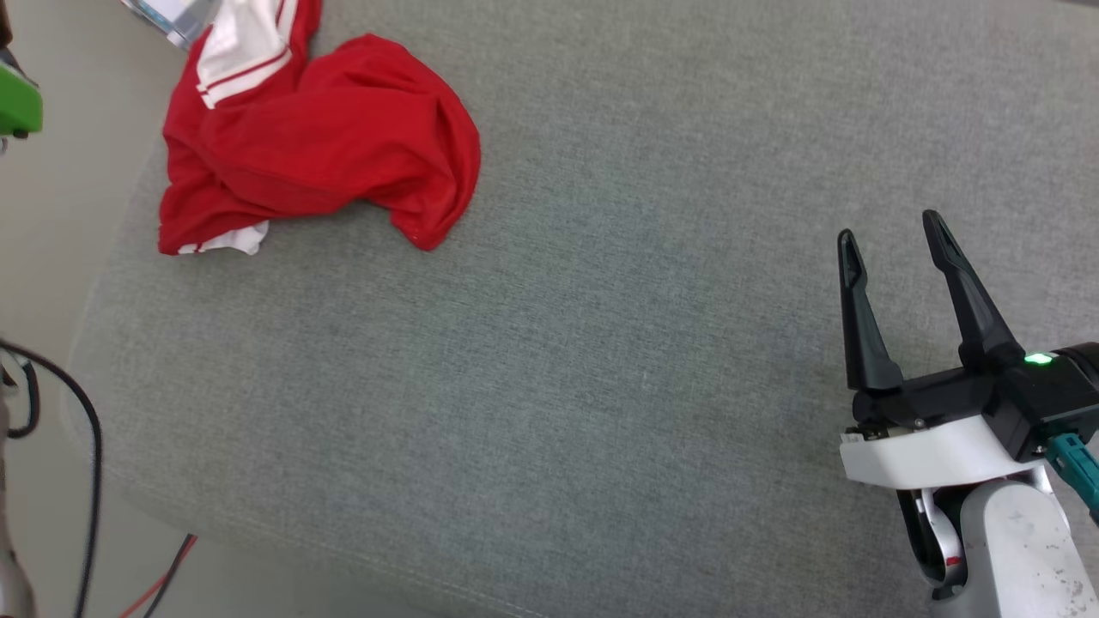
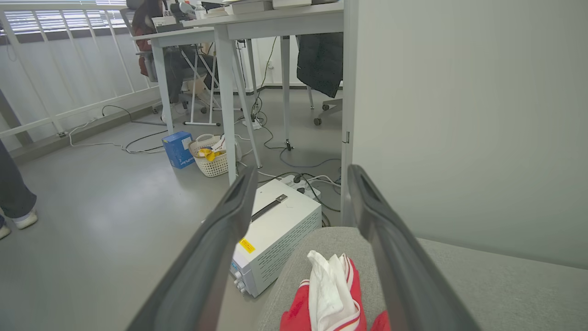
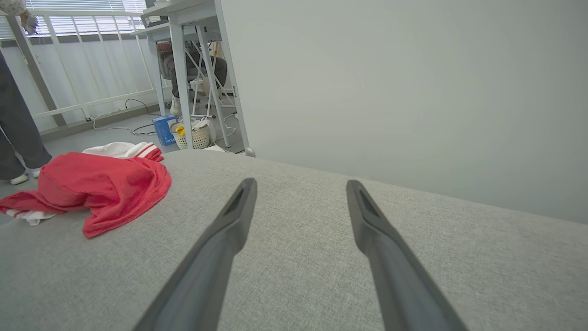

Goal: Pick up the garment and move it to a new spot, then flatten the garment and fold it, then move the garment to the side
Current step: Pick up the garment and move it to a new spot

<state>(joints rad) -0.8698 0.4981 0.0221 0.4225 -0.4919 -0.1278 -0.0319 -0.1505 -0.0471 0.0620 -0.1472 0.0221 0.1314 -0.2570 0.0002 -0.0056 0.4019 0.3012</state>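
Note:
The garment (image 1: 318, 137) lies crumpled near the far left corner of the grey cushioned surface (image 1: 601, 343), red with a white striped sleeve at its top. In the right wrist view the garment (image 3: 101, 184) sits well to the left of my open right gripper (image 3: 301, 186). My right gripper (image 1: 893, 227) hovers open at the lower right of the head view, far from the garment, nothing between its fingers. My left gripper (image 2: 301, 172) is open above the surface's corner, with the garment's white sleeve (image 2: 328, 289) below, between its fingers but not touched.
A white power supply box (image 2: 275, 230) stands on the floor beside the surface's corner, with cables, a basket (image 2: 210, 156) and a blue box (image 2: 179, 149) beyond. A pale partition wall (image 3: 413, 92) runs along the far edge. A person's feet (image 2: 18, 218) stand at left.

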